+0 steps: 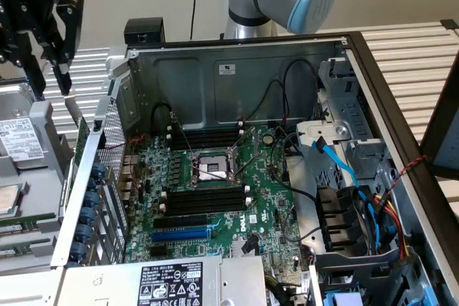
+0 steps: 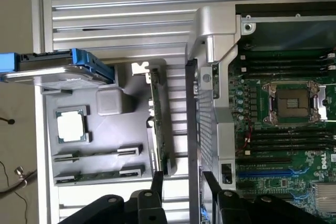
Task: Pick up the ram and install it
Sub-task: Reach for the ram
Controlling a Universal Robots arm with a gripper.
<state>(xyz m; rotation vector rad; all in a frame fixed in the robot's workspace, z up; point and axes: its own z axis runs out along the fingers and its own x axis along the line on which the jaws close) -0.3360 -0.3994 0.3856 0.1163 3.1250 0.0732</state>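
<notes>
Fingers [image 2: 157, 183] hang spread apart with nothing between them, in the air above a grey tray [image 2: 116, 132]. The tray stands at the exterior view's left, outside the open computer case [image 1: 215, 69]. Just below the fingers a green card [image 2: 158, 119] stands on edge between the tray and the case's perforated side wall [image 2: 207, 124].

The ram [image 2: 100, 173] stands on edge in the tray, off to one side of the fingers and untouched. It is one of two long thin strips standing side by side, and its chips and label are too small to make out. Next to the strips sits a square processor [image 2: 71, 127], and beyond that a drive with a blue frame [image 2: 58, 66].

Inside the case lies the green motherboard [image 1: 269, 177] with its open socket [image 1: 209, 168] in the middle. Long black memory slots [image 1: 204, 202] with white end clips run on both sides of the socket, and a blue slot [image 1: 179, 234] lies near them. Tray and case both rest on a slatted metal surface [image 2: 131, 3].
</notes>
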